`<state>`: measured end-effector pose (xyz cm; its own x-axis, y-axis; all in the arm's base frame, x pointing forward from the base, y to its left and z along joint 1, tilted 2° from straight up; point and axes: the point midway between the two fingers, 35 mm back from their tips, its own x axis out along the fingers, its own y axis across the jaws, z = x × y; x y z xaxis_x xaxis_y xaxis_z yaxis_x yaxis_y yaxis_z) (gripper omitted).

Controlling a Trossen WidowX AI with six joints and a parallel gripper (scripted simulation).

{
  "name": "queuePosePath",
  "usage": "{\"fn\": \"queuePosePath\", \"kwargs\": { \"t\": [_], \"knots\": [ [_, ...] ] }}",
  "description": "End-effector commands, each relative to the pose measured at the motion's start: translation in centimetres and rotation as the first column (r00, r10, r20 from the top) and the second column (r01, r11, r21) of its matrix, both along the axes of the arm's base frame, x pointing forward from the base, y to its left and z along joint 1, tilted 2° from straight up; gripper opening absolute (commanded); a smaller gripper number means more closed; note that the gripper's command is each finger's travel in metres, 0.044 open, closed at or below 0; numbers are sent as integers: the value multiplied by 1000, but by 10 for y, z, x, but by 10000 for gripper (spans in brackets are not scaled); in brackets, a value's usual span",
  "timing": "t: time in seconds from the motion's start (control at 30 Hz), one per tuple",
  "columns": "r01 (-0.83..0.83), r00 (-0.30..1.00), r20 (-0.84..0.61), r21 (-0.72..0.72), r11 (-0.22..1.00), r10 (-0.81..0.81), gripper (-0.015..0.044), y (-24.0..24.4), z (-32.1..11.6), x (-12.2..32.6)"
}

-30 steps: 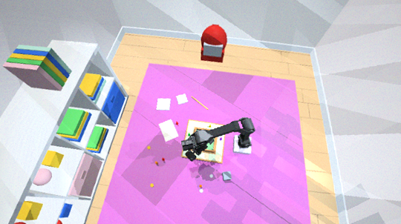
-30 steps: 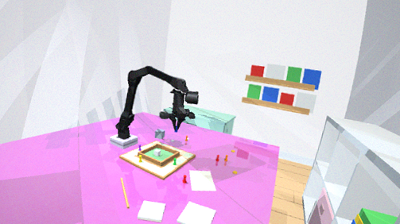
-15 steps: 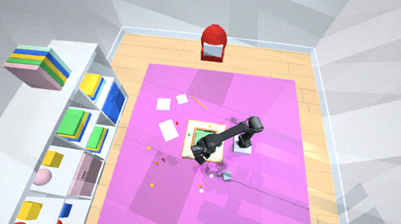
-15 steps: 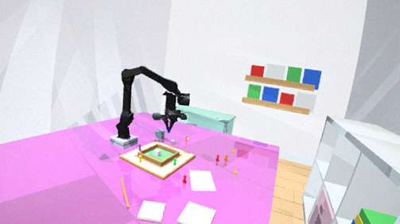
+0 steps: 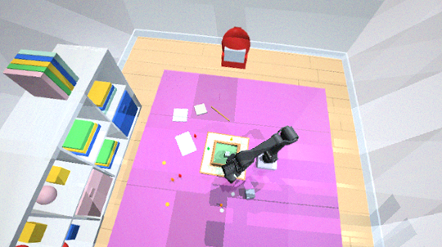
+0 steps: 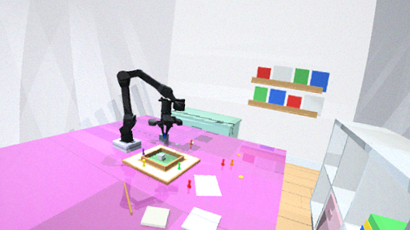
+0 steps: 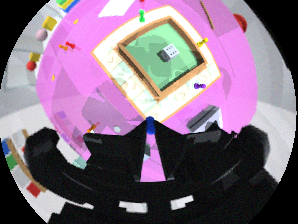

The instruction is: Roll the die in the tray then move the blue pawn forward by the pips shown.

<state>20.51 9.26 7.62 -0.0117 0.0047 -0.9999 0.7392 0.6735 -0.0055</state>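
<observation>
My gripper [image 6: 165,135] [image 7: 150,123] is shut on the blue pawn [image 6: 164,137] [image 7: 150,123], held above the near edge of the board in the wrist view. The board [image 5: 206,167] [image 6: 168,178] [image 7: 106,56] carries the tray [image 6: 153,163] [image 7: 139,73] at its middle. The die [image 5: 227,153] [image 6: 161,157] [image 7: 170,51] rests in the tray; its light top shows several pips, too blurred to count surely. A green pawn [image 6: 179,165] [image 7: 142,16], a yellow pawn [image 6: 144,162] [image 7: 202,42] and a purple pawn [image 6: 143,151] [image 7: 200,86] stand on the board.
A grey-blue block [image 5: 250,194] lies beside the board, near a white disc [image 5: 232,194]. Red pawns [image 6: 189,184] [image 6: 223,162] and orange pawns [image 6: 232,162] [image 6: 191,143] stand off the board. White sheets [image 5: 185,144] [image 5: 180,115] and a pencil [image 5: 220,114] lie farther off.
</observation>
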Motion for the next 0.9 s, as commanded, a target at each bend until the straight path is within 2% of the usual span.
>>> {"fn": "queuePosePath", "kwargs": {
  "t": [0.0,0.5,0.87],
  "knots": [
    [1,1000,-7,1,1000,-1,0,0,-9,-15],
    [1,1000,-8,1,1000,-1,0,0,-48,-25],
    [1,1000,-8,1,1000,-1,0,0,-57,-25]
  ]
}}
